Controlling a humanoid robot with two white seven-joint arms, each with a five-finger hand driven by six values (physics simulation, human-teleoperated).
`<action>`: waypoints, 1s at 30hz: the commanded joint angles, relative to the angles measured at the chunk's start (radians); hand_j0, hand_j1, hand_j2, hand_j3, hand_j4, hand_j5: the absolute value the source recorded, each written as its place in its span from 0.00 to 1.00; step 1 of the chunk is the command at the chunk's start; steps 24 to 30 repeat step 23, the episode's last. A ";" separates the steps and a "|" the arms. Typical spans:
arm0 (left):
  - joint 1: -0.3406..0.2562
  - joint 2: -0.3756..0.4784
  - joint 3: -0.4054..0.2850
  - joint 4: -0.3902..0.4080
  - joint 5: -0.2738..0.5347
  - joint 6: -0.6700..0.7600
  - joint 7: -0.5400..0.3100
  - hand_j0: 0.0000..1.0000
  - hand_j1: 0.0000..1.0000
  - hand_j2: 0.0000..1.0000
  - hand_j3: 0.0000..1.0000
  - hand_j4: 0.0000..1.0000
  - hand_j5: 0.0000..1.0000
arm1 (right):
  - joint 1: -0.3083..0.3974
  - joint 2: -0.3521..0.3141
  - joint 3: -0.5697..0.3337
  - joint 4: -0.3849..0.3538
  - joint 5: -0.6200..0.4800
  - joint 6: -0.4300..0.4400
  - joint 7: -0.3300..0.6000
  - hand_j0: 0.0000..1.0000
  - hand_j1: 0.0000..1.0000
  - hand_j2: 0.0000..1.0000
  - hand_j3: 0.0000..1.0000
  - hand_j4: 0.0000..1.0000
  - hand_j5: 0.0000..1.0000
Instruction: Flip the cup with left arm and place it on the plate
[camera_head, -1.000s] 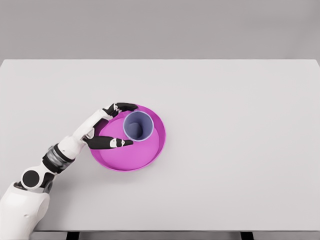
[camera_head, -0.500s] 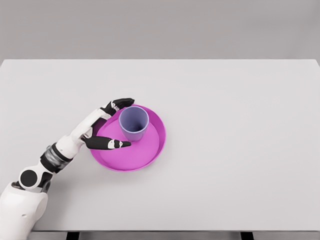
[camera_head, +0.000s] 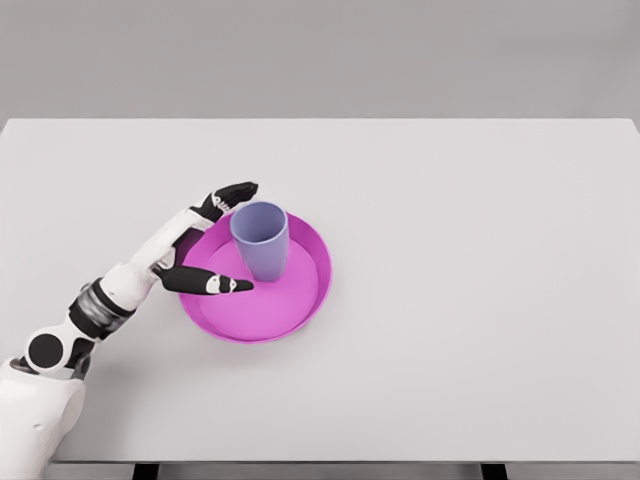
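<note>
A lavender cup (camera_head: 262, 240) stands upright, mouth up, on the magenta plate (camera_head: 290, 300), in the plate's upper middle part. My left hand (camera_head: 225, 235) is just left of the cup, fingers spread and open. Its upper fingertips (camera_head: 238, 190) lie by the cup's rim, and the thumb (camera_head: 215, 284) reaches over the plate's left side. The hand does not grasp the cup. The left arm comes in from the lower left corner.
The white table (camera_head: 480, 250) stretches wide to the right and behind the plate. Its front edge runs along the bottom of the view.
The left hand has drawn back to the left and lifted off the cup, fingers opening wider. The cup now stands upright on the plate rather than tilted toward the camera.
</note>
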 joint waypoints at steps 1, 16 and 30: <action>0.000 0.002 0.002 -0.003 0.007 0.001 0.000 1.00 1.00 1.00 1.00 1.00 1.00 | 0.000 0.000 0.000 0.000 0.000 0.000 0.000 1.00 1.00 1.00 1.00 1.00 1.00; 0.026 0.224 0.155 0.000 0.007 0.001 0.000 1.00 1.00 1.00 1.00 1.00 1.00 | 0.000 0.000 0.000 0.000 0.000 0.000 0.000 1.00 1.00 1.00 1.00 1.00 1.00; 0.074 0.267 0.224 0.003 0.000 0.001 0.000 1.00 1.00 1.00 1.00 1.00 1.00 | 0.000 0.000 0.000 0.000 0.000 0.000 0.000 1.00 1.00 1.00 1.00 1.00 1.00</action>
